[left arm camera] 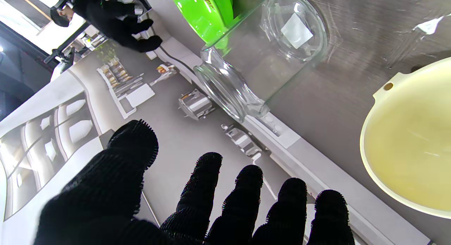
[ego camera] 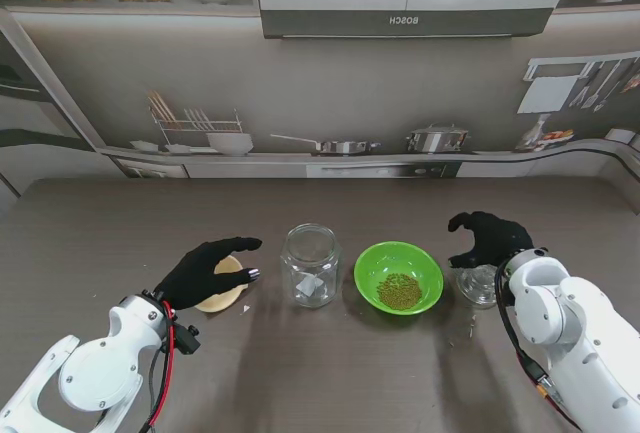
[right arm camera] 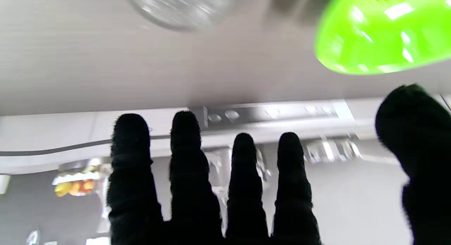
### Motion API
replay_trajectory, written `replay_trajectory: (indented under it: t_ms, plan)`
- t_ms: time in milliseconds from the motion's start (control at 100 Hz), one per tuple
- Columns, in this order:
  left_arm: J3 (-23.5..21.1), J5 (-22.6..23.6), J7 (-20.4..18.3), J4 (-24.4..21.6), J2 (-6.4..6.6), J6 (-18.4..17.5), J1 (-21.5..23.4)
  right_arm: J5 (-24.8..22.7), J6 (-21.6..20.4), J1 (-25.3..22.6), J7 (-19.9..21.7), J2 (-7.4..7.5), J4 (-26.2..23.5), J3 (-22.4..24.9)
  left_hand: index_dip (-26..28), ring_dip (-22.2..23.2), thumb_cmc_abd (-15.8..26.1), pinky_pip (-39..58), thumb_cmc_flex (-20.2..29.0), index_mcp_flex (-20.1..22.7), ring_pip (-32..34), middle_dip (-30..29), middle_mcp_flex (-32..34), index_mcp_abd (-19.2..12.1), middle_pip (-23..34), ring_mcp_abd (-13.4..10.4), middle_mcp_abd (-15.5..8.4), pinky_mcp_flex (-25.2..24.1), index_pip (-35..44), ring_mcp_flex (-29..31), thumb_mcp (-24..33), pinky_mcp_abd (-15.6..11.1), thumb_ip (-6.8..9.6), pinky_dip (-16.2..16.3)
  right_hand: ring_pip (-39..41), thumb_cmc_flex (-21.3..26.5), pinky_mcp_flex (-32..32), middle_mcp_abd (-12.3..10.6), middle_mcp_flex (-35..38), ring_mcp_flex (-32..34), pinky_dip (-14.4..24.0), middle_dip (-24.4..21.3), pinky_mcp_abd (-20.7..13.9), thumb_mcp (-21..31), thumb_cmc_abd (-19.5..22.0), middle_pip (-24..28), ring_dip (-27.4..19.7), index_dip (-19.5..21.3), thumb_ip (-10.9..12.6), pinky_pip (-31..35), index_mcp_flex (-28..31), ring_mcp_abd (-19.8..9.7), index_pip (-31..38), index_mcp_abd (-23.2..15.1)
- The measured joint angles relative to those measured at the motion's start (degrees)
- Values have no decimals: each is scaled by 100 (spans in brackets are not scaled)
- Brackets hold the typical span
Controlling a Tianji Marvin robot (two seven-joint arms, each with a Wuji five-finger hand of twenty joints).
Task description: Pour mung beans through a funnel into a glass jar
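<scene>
A clear glass jar (ego camera: 310, 265) stands uncapped at the table's middle, also seen in the left wrist view as the jar (left arm camera: 260, 51). To its right sits a green bowl (ego camera: 398, 276) with mung beans (ego camera: 399, 292) in it. A pale yellow funnel (ego camera: 222, 293) lies left of the jar, partly hidden under my left hand (ego camera: 210, 271). That hand hovers over it, open, fingers spread; the funnel (left arm camera: 412, 143) shows beside the fingers (left arm camera: 204, 188), not held. My right hand (ego camera: 490, 238) is open, right of the bowl (right arm camera: 380, 33), above a round glass lid (ego camera: 478, 283).
A small scrap or chip (ego camera: 246, 308) lies on the table by the funnel. A printed kitchen backdrop (ego camera: 320, 143) stands along the table's far edge. The glass lid (right arm camera: 179, 5) appears blurred in the right wrist view.
</scene>
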Motion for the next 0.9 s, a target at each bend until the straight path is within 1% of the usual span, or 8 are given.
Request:
replay_trajectory:
  t_ms: [90,160,240,420,530,640,800,900]
  plan:
    - [-6,1,5,2,0,-17,0,540,7,-32,-71,-56,-284,-58,0,0,0,0,0,0,0,0,0,0,0,0,0,0,0,0,0,0,0,0,93,6,224,14,346,195,-2,-6,-3,-8,260,-16,0,3,64,63,163,-57,172,77]
    - [-15,2,10,5,0,-35,1,856,6,-42,-104,-100,-478,-134,0,0,0,0,0,0,0,0,0,0,0,0,0,0,0,0,0,0,0,0,174,70,367,19,714,377,-5,-7,-10,-9,277,-19,0,3,72,159,447,-60,247,150]
    - [-26,3,22,7,0,-60,6,1313,27,-42,-154,-152,-673,-262,0,0,0,0,0,0,0,0,0,0,0,0,0,0,0,0,-1,0,0,0,155,135,429,33,964,458,-17,-5,-14,-19,351,-70,0,3,73,215,532,-61,289,203]
    - [-46,3,37,12,-1,-102,19,2131,57,-17,-209,-266,-971,-575,0,0,0,0,0,0,0,0,0,0,0,0,0,0,0,0,-1,1,0,0,190,139,444,109,1050,521,-146,-44,-18,-21,399,-124,0,3,125,221,589,-64,323,253]
    - [-56,3,58,16,-2,-130,26,2311,55,22,-276,-319,-1054,-796,0,0,0,0,0,0,0,0,0,0,0,0,0,0,0,0,-1,1,0,0,184,144,399,117,1049,521,-150,-44,-18,-95,400,-169,0,3,126,221,589,-64,323,255]
    - [-57,0,69,20,-2,-139,27,2618,29,52,-469,-384,-1082,-1022,0,0,0,0,0,0,0,0,0,0,0,0,0,0,0,0,-1,1,0,0,159,205,327,129,928,521,-212,-45,-27,-128,404,-282,0,3,126,222,564,-64,323,257]
    - [-54,-14,72,27,-2,-140,27,2889,10,39,-781,-492,-1142,-1275,0,0,0,0,0,0,0,0,0,0,0,0,0,0,0,0,-1,1,0,0,36,286,219,150,805,422,-214,-45,-36,-191,406,-345,0,2,127,210,555,-64,281,292]
    - [-35,-16,101,44,-3,-141,20,2904,-157,-20,-960,-561,-1159,-1358,0,0,0,0,0,0,0,0,0,0,0,0,0,0,0,0,-1,1,0,0,79,287,218,179,805,422,-215,-45,-41,-191,369,-345,0,1,127,205,554,-64,281,336]
